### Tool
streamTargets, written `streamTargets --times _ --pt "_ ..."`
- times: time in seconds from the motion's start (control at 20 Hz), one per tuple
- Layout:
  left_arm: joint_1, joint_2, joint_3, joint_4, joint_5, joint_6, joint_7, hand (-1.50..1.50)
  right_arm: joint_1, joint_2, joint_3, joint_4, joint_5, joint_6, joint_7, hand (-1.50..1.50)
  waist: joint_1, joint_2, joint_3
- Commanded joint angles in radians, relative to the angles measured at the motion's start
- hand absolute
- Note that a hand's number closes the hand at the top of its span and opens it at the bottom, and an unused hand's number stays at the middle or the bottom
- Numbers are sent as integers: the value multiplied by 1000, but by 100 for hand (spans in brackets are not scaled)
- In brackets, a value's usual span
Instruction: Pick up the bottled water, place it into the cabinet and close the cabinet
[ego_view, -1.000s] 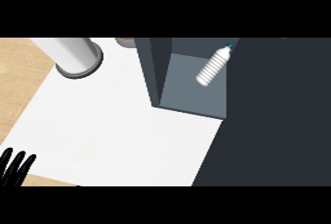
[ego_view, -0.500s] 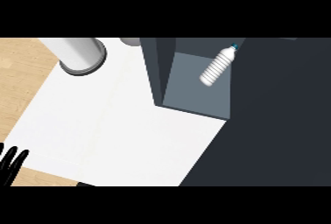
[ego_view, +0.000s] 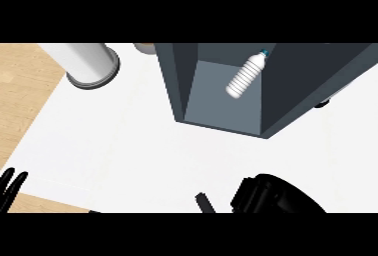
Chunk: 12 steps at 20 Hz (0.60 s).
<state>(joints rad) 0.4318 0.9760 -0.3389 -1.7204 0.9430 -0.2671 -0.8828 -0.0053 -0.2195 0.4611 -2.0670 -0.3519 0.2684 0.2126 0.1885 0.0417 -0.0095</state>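
Note:
The bottled water (ego_view: 245, 75), white and ribbed with a small teal cap, lies tilted inside the dark grey cabinet (ego_view: 181, 85), against its back wall. The cabinet stands at the top middle of the white counter (ego_view: 125, 145) with its opening facing me; no door shows across it. My right hand (ego_view: 275, 196) is a black mass at the lower edge, below the cabinet's opening and apart from it, holding nothing that I can see. My left hand (ego_view: 9, 186) rests at the lower left corner, fingers straight and pointing up.
A white cylinder with a grey base (ego_view: 88, 64) stands at the top left of the counter. A small grey object (ego_view: 144, 47) peeks out behind the cabinet's left wall. Light wooden surface (ego_view: 22, 85) borders the counter on the left.
The large dark mass that covered the right side is gone, and white counter shows there. My right hand has come into view at the lower edge. The bottle stays inside the cabinet.

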Motion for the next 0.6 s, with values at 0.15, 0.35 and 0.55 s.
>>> streamTargets --times 0.15,0.35,0.55 --pt "15 -10 3 -3 19 -38 -6 -150 -344 162 -166 324 63 -200 94 150 -43 -13 5" --pt "25 1 29 24 26 -71 -17 -150 -551 177 -258 535 73 -225 119 150 -47 -13 6" --pt "26 -12 27 -12 36 -56 3 -150 -727 176 -333 731 84 -231 88 150 -61 -14 8"
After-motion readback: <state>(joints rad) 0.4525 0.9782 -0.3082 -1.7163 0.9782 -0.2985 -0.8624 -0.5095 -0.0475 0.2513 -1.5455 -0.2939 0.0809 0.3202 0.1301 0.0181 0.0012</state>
